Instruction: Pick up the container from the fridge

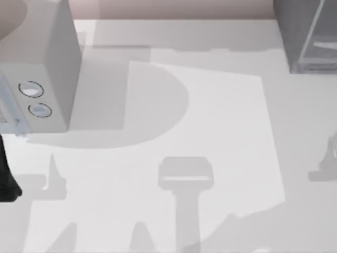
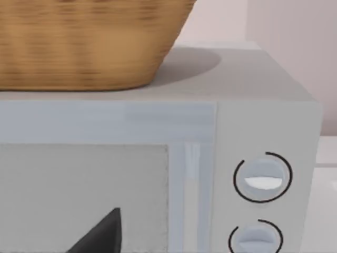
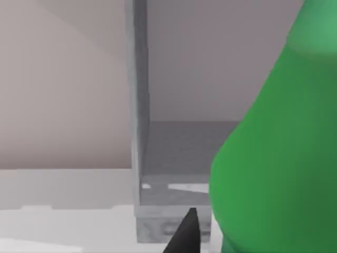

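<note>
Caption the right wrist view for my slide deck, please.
Close-up from the right arm's wrist: the green container looms beside the fridge, with a dark fingertip of the hand at the frame's edge.

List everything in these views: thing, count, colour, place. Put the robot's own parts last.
table: one, white, under everything in the top view.
fridge: one, dark grey with a pale-framed glassy panel, table's far right corner.
container: one, bright green, close in front of the right wrist camera, with the fridge behind it.
dial box: one, light grey with two round dials, table's far left.
basket: one, tan wicker, on top of the dial box.
left arm: one, black, at the table's left edge, facing the dial box.
right hand: one dark fingertip beside the container.
</note>
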You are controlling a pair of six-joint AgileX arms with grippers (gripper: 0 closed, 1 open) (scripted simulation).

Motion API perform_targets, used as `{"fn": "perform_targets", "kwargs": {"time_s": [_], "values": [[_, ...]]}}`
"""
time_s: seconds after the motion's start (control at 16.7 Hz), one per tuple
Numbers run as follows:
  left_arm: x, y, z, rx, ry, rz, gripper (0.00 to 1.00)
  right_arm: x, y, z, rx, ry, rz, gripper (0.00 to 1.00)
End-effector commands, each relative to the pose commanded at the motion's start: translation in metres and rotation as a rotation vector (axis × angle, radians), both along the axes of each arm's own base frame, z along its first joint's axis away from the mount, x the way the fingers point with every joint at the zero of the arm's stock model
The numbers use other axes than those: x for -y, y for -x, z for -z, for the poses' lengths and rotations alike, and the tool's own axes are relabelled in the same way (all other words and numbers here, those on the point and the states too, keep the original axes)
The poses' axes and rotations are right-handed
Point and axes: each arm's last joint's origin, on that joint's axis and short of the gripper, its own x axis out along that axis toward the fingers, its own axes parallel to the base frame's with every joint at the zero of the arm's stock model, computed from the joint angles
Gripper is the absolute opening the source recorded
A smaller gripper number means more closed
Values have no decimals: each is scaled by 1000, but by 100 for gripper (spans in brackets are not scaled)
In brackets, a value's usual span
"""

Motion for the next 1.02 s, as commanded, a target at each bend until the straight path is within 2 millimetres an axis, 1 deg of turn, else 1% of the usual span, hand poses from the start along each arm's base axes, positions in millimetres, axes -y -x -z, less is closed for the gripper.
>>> {"fn": "perform_targets", "kwargs": {"time_s": [0.12,0.24,0.42,0.78,0.9,1.02], "values": [[0,0,0,0,0,0,100,-2,11,16,-6,0,-4,0],[0,0,0,0,0,0,100,-4,16,28,-14,1,-8,0],[0,0,0,0,0,0,100,-5,19,36,-21,3,-10,0],[0,0,0,0,0,0,100,-5,19,36,-21,1,-9,0],[0,0,0,0,0,0,100,-7,18,30,-19,-12,-14,0],[0,0,0,0,0,0,100,-11,17,19,-20,-43,-25,0]]}}
